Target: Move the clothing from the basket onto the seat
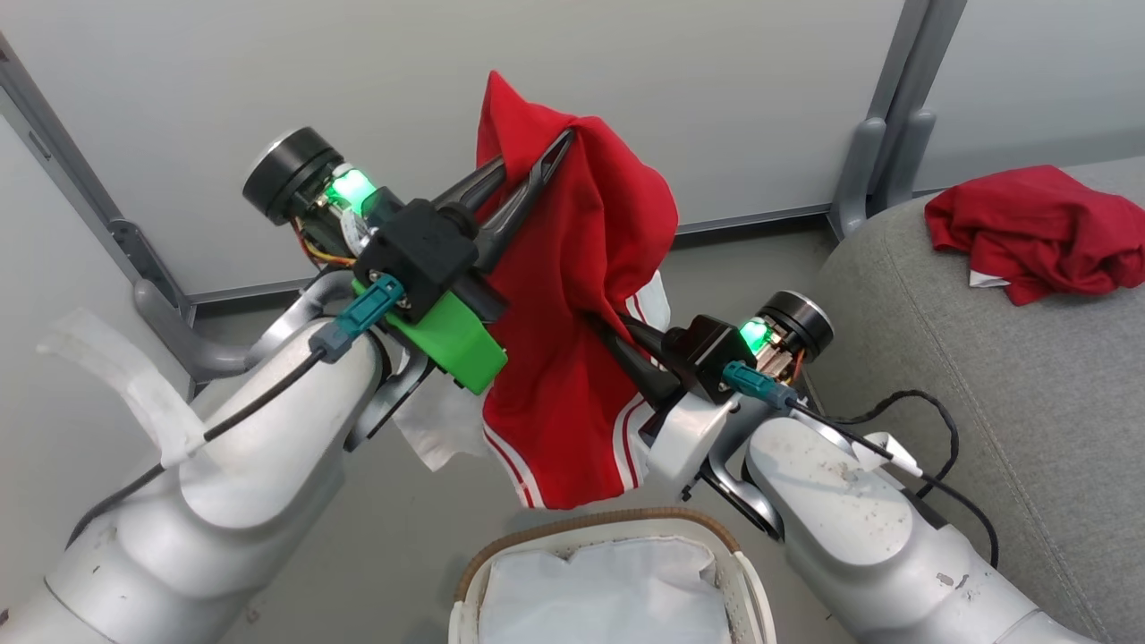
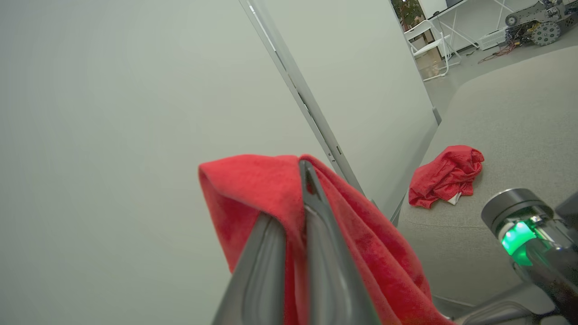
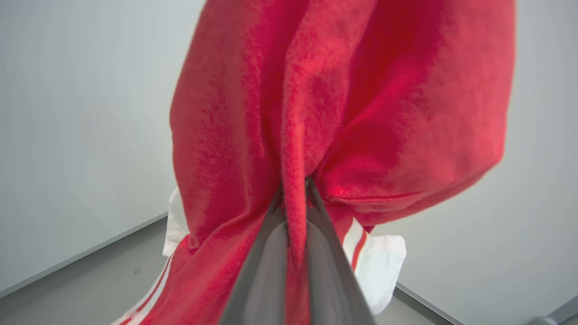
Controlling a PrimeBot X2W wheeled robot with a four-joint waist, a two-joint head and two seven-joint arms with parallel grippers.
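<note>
A red garment with white stripes, part of the clothing (image 1: 581,295), hangs in the air above the basket (image 1: 617,528). My left gripper (image 1: 546,161) is shut on its top fold, and the same pinch shows in the left wrist view at the left gripper (image 2: 302,169) on the red cloth (image 2: 253,189). My right gripper (image 1: 604,322) is shut on a fold at the garment's right side, seen close as the right gripper (image 3: 295,189) pinching the fabric (image 3: 343,99). Another red garment (image 1: 1038,233) lies crumpled on the grey seat (image 1: 966,385). The basket holds its white liner (image 1: 599,590).
A pale partition wall (image 1: 358,89) with grey metal feet (image 1: 872,170) stands behind the arms. Grey floor (image 1: 394,537) lies around the basket. In the left wrist view, white chairs (image 2: 429,40) and equipment stand in the room beyond the seat (image 2: 510,113).
</note>
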